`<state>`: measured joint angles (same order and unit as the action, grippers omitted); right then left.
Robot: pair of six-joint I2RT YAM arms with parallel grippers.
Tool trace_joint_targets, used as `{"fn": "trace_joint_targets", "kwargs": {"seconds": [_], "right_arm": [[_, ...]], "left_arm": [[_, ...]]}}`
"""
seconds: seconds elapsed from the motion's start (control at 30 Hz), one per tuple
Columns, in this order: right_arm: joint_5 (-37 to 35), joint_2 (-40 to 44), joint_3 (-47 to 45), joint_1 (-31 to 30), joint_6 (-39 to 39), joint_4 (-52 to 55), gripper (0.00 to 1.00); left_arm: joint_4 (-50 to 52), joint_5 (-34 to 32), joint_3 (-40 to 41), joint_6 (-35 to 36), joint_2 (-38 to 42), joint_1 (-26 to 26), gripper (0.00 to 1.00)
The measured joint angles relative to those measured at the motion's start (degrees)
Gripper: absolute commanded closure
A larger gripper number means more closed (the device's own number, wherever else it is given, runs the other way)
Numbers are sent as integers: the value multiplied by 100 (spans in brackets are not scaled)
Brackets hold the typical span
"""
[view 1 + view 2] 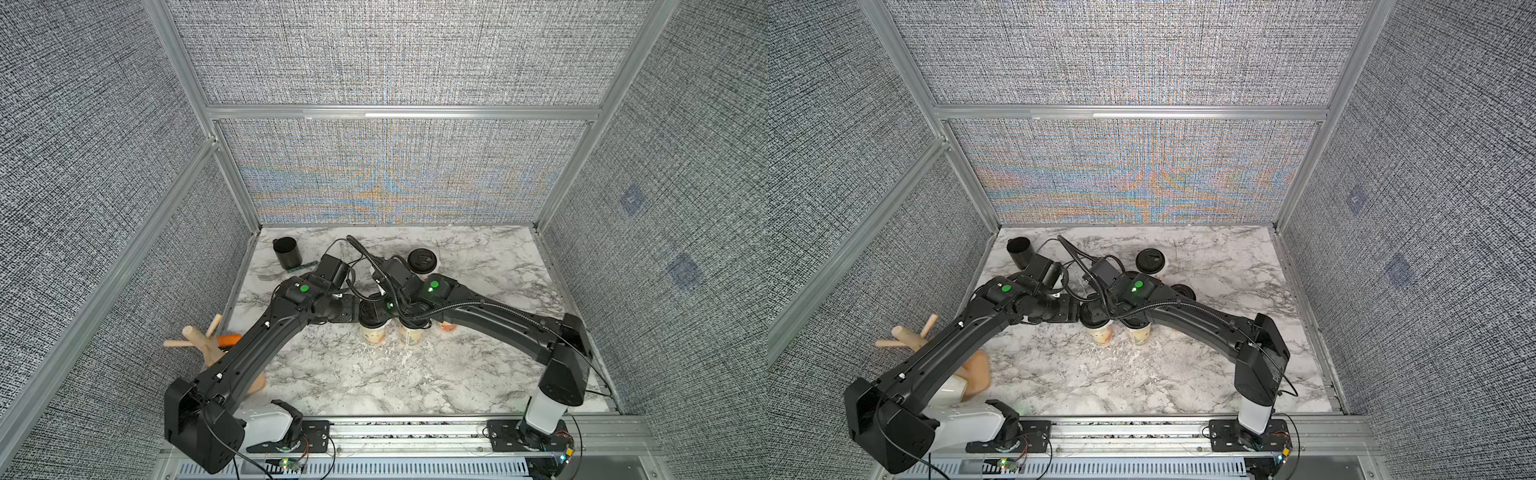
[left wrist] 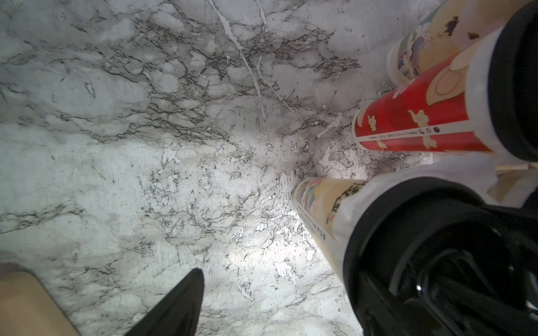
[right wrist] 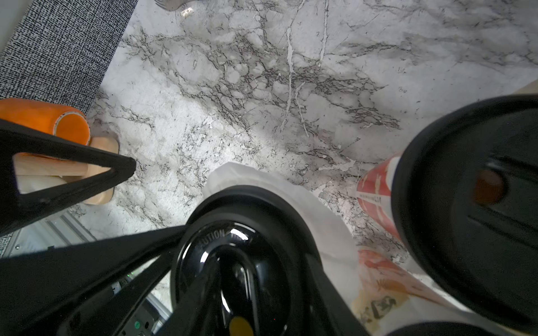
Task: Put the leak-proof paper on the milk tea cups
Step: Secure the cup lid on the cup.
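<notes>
Beside cup (image 2: 326, 203), left gripper (image 2: 305, 285) apparently wide

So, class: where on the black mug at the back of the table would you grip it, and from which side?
The black mug stands upright, mouth up, no handle showing, with a fork lying close on its near side. So probably take its rim from above: one finger inside the open mouth, one outside.

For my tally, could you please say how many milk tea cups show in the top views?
4: back cup; middle cup beside the right arm; front cups side by side. Another may be hidden underneath.
</notes>
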<state>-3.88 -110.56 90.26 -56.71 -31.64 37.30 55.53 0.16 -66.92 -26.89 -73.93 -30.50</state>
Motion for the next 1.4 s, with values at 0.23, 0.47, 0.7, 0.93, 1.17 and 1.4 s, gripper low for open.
{"fn": "trace_joint_targets", "kwargs": {"seconds": [0.23,0.47,0.7,0.93,1.17,1.4], "right_arm": [[85,33,-114,15,-17,-166,51],[98,28,-142,22,-26,-210,51],[96,33,-146,22,-44,-214,51],[96,28,-140,22,-61,-212,51],[96,22,-125,22,-63,-197,51],[101,4,-107,22,-63,-177,52]], "left_arm": [[144,4,-85,35,26,-4,18],[678,46,-350,291,264,-11,18],[590,361,-286,560,608,-11,18],[-79,772,105,487,686,-11,18],[-671,916,428,203,542,-11,18],[-903,693,573,50,605,-11,18]]}}
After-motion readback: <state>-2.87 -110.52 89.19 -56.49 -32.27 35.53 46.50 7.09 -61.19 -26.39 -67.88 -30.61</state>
